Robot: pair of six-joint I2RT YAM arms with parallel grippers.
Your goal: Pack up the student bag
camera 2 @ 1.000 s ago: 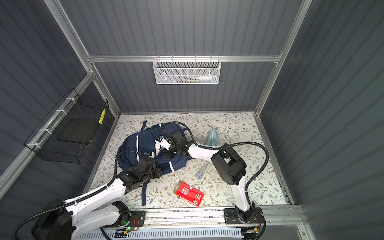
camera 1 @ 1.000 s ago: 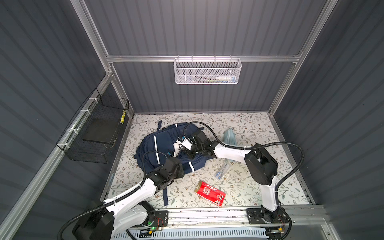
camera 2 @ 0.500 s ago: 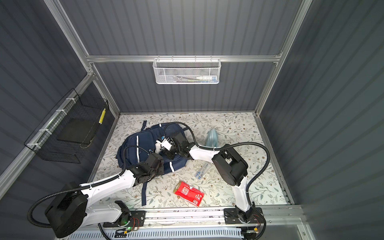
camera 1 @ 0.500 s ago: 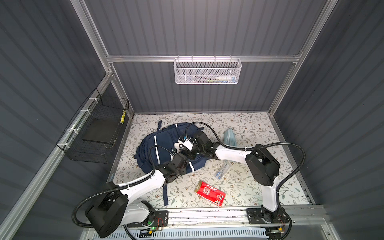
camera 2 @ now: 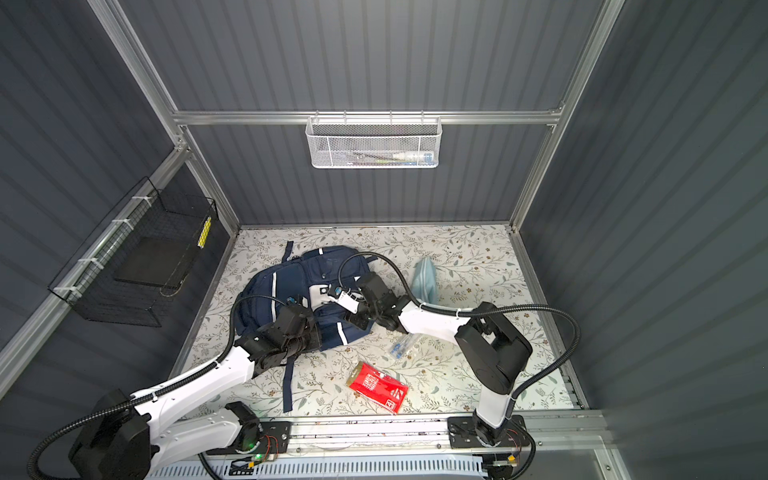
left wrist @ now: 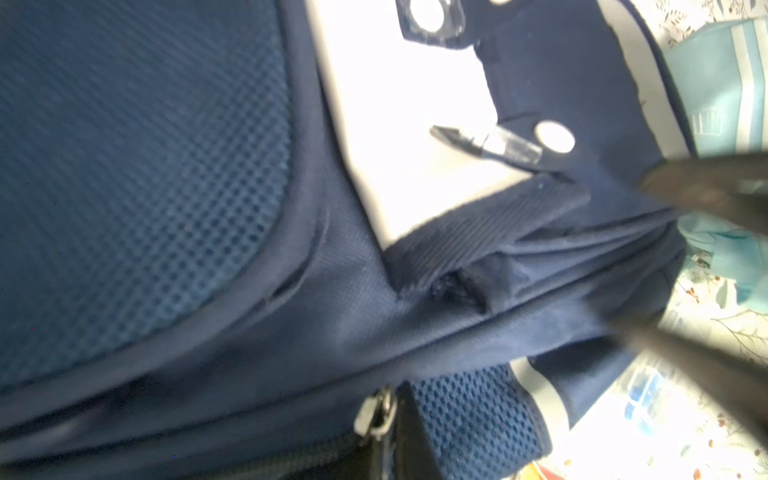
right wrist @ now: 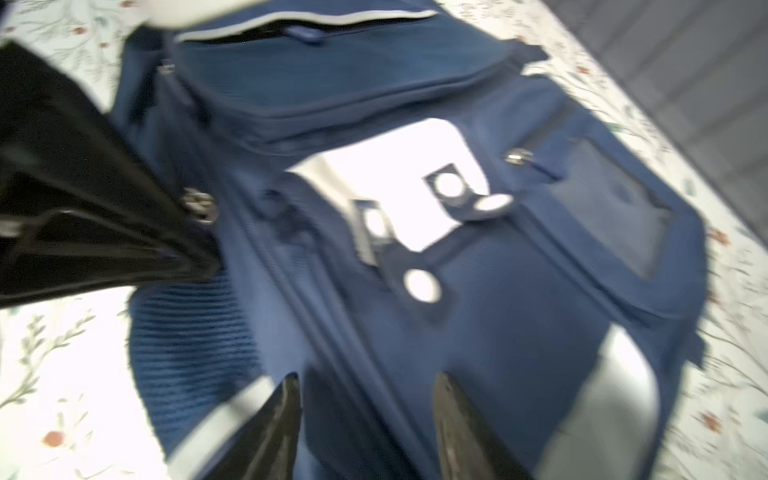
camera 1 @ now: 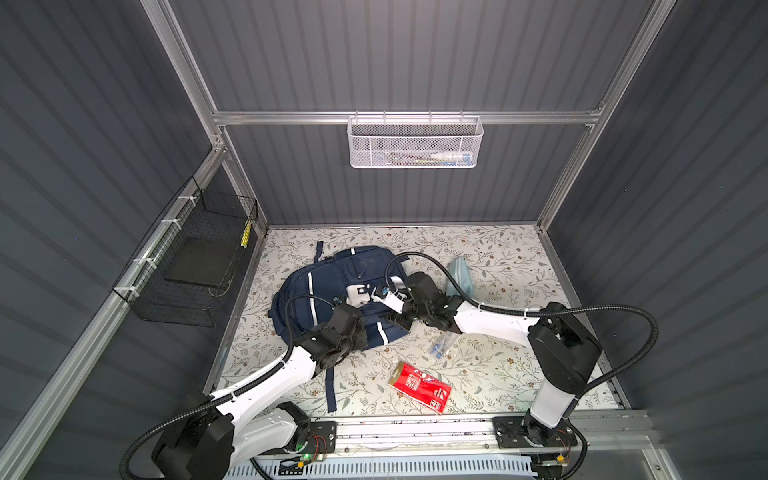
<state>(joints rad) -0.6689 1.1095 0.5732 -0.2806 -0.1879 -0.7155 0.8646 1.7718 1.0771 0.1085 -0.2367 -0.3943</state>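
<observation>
The student bag (camera 1: 328, 282) (camera 2: 291, 282), navy with white stripes and a white front patch, lies flat on the floral table left of centre in both top views. My left gripper (camera 1: 353, 318) (camera 2: 305, 320) sits at the bag's near edge, shut on a metal zip pull (left wrist: 376, 415) (right wrist: 199, 205). My right gripper (right wrist: 370, 415) (camera 1: 395, 320) is open. Its two fingers stand apart over the bag's right edge, just beside the left gripper. In the left wrist view the right gripper's dark fingers (left wrist: 706, 191) straddle a stretched fold of fabric.
A red packet (camera 1: 419, 386) and a clear bag of pens (camera 1: 442, 345) lie on the table near the front. A light-blue pouch (camera 1: 459, 276) lies right of the bag. A white mesh basket (camera 1: 413, 143) hangs on the back wall, a black wire basket (camera 1: 191, 266) on the left wall.
The left arm moved only a little at the bag's near edge and its gripper is shut there. The right gripper, shut until now, has just opened at the bag's right edge.
</observation>
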